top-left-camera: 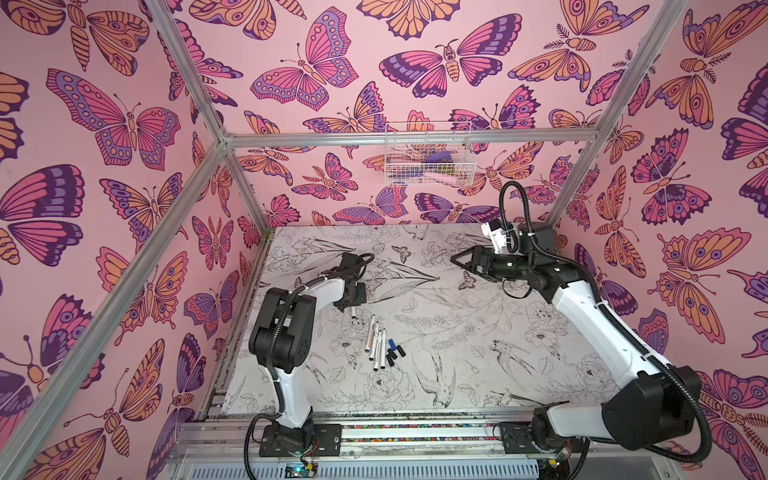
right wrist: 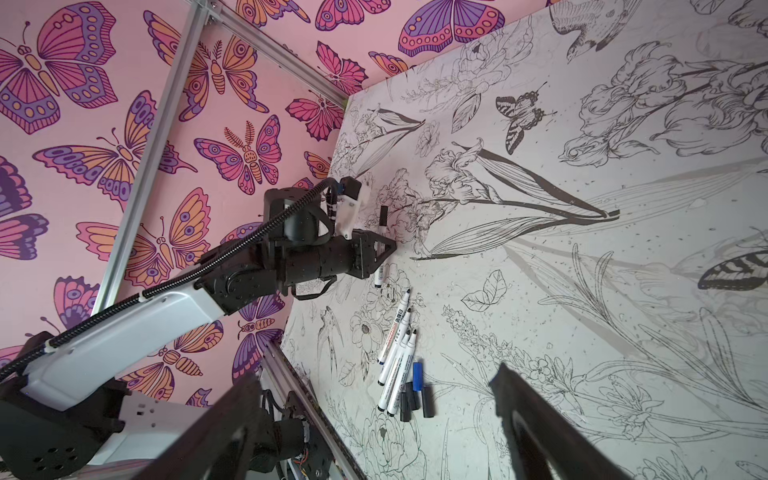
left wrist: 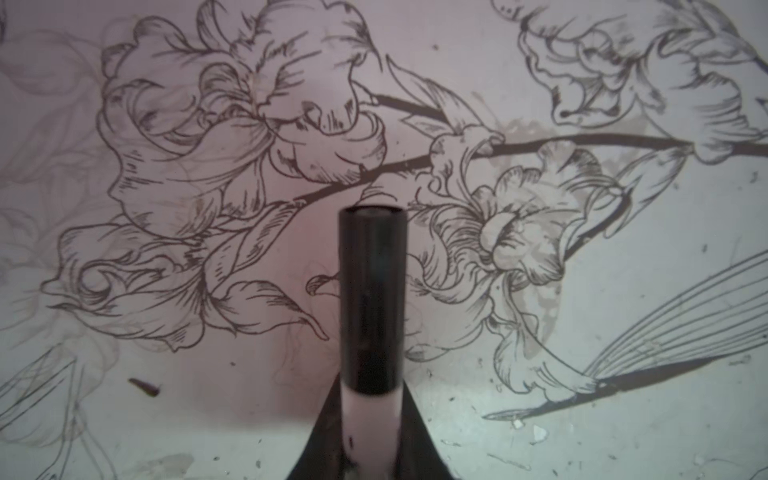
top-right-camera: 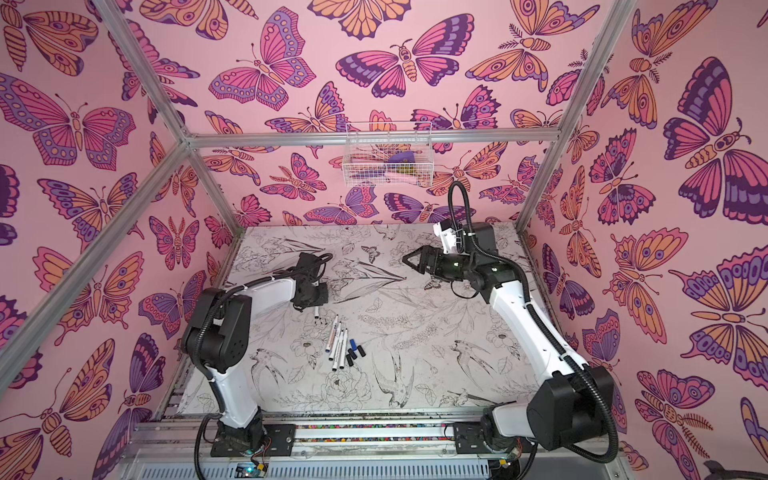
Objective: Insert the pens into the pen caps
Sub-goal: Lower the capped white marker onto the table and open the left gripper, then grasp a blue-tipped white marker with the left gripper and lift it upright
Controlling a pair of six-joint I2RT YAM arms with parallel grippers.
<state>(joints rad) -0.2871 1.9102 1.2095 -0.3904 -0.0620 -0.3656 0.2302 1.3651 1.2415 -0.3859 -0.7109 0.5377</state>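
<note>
Where the left claw (top-left-camera: 351, 306) clamps it at mid-barrel, one capped pen (left wrist: 371, 291) shows a glossy black cap on a white barrel, held over the left-centre of the counter (top-left-camera: 457, 332). Four uncapped pens (top-left-camera: 376, 345), white with fine print, lie side by side at lower centre. The pen caps (right wrist: 411, 397), one blue and the others black, lie just beside them. Right claw (top-left-camera: 457, 261): apart, empty, upper right.

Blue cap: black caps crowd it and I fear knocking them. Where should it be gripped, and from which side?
Probably by the far end of the blue cap, from straight above, jaws across its width. It lies flat, and that end pokes clear of the black caps; the pens lie close alongside.
</note>
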